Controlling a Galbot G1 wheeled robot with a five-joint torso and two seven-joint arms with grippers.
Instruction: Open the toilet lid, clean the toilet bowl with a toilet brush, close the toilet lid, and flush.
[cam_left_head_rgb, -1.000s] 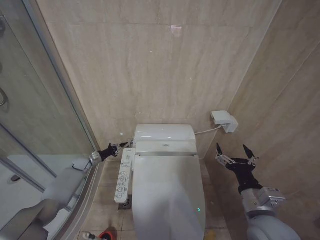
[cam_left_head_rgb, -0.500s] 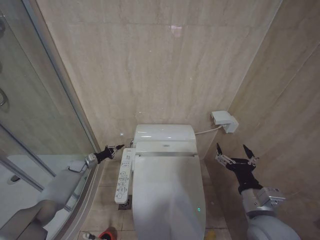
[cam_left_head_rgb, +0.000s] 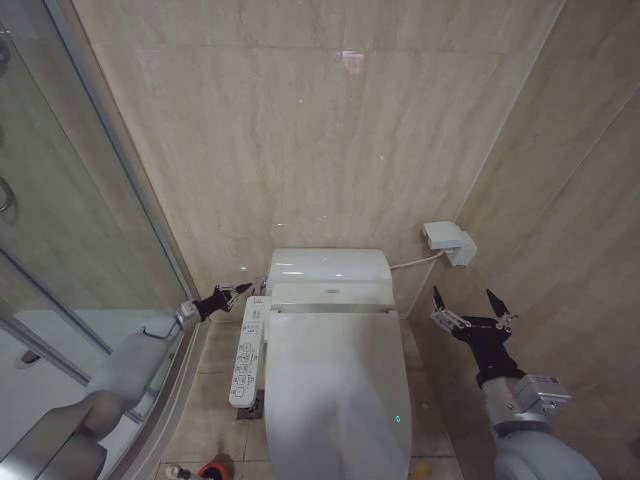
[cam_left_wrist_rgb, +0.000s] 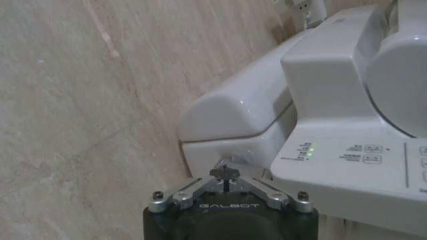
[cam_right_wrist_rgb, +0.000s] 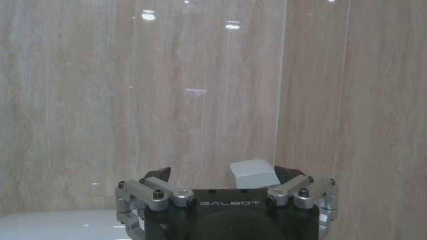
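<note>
Left end effector advanced toward tank, fingers pinched closed | right end effector raised, spread wide | toilet lid down

A small bathroom: beige marble-look wall tiles, a white bidet-style toilet with side button panel, and probably a glass shower enclosure on the left.

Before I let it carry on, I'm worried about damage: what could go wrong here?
The left gripper, fingers shut, points at the tank's side, just behind the control panel; a slip might press buttons there. The toilet lid is down. The right gripper hangs open close to the side wall; a swing could scrape it.
</note>
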